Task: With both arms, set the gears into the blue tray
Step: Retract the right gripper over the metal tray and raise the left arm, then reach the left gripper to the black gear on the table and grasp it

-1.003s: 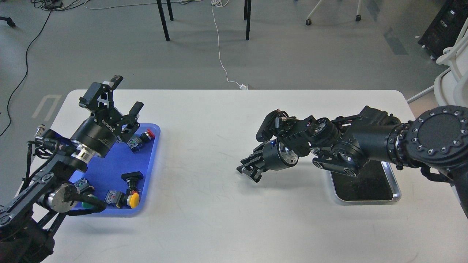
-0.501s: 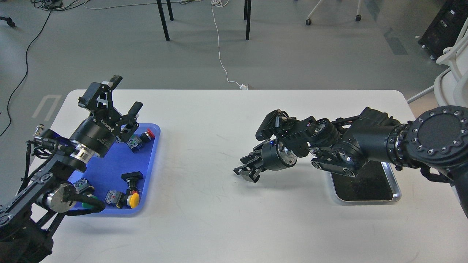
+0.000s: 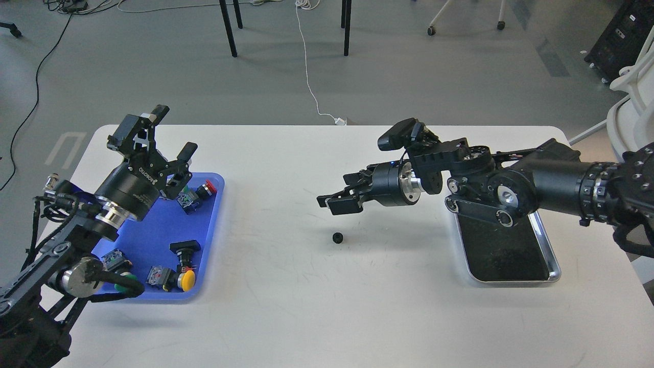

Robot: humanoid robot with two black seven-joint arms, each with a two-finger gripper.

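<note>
One gear (image 3: 337,237), a tiny black toothed disc, lies alone on the white table near the middle. My right gripper (image 3: 334,194) hovers just above and slightly behind it, open, with nothing between its fingers. The blue tray (image 3: 153,230) sits at the left of the table and holds several coloured push-button switches; no gear shows in it. My left gripper (image 3: 173,130) is raised over the tray's far edge, pointing up and away, open and empty.
A black tray with a silver rim (image 3: 549,266) lies at the right, partly under my right arm. Switches with red (image 3: 207,187) and yellow (image 3: 187,278) caps lie in the blue tray. Chair legs and cables are on the floor beyond the table.
My right gripper has risen from the table and opened, leaving the gear lying where it was. The right arm swung upward and back. The left arm barely moved.
</note>
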